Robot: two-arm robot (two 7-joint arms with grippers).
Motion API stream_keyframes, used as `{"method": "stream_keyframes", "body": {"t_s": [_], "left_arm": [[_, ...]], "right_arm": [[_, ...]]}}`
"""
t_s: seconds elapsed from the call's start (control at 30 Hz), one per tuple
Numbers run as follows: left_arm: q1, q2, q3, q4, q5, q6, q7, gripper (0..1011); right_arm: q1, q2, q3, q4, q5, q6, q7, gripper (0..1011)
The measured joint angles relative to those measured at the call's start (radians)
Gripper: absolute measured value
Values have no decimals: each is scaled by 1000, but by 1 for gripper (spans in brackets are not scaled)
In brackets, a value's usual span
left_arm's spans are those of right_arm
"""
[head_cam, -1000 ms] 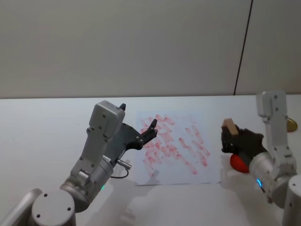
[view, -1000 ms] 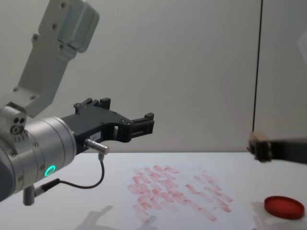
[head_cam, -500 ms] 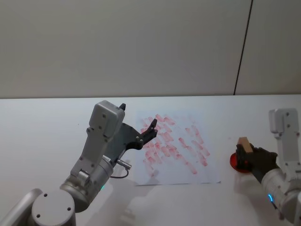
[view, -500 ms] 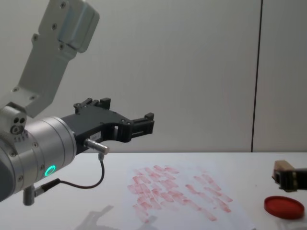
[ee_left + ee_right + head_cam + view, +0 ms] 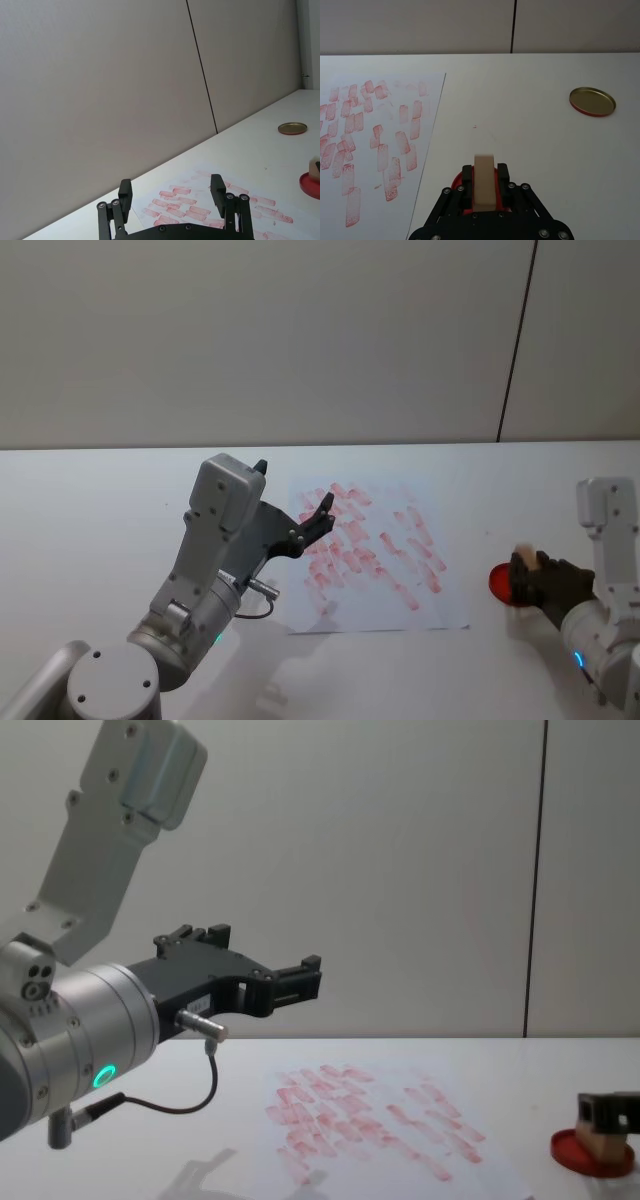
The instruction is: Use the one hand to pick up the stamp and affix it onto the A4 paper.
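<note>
The right gripper [image 5: 484, 197] is letting go of the stamp [image 5: 484, 186] on the red ink pad [image 5: 592, 1150] just beside the A4 paper [image 5: 375, 552] while the left gripper [image 5: 172, 192] hangs open above the paper.

The paper [image 5: 375, 555] lies flat in the middle of the desk [image 5: 90, 500]. The ink pad [image 5: 500, 583] sits on the desk just right of the paper, and the stamp [image 5: 600, 1141] stands on the pad, being released by the right end effector [image 5: 528, 578]. A lid [image 5: 592, 101] lies farther back right. The left end effector [image 5: 320, 515] hangs above the paper's left edge.
</note>
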Motion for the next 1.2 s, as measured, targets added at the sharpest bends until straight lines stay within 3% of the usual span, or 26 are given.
{"method": "stream_keyframes", "body": {"t_s": [0.03, 0.07, 0.13, 0.2, 0.43, 0.77, 1.2], "left_arm": [[0, 0, 0, 0, 0, 0, 0, 993], [0, 0, 0, 0, 0, 0, 0, 993], [0, 0, 0, 0, 0, 0, 0, 993], [0, 0, 0, 0, 0, 0, 0, 993], [0, 0, 0, 0, 0, 0, 0, 993], [0, 0, 0, 0, 0, 0, 0, 993], [0, 0, 0, 0, 0, 0, 0, 993]], "right_arm": [[3, -1, 0, 5, 0, -2, 4, 270], [8, -3, 1, 16, 0, -6, 11, 350], [15, -5, 2, 29, 0, -11, 20, 361], [22, -7, 3, 43, 0, -17, 30, 474], [38, -13, 4, 67, 0, -44, 59, 695], [29, -8, 1, 32, -31, -107, 86, 974], [-23, 20, 1, -79, -78, -201, 104, 1001]]}}
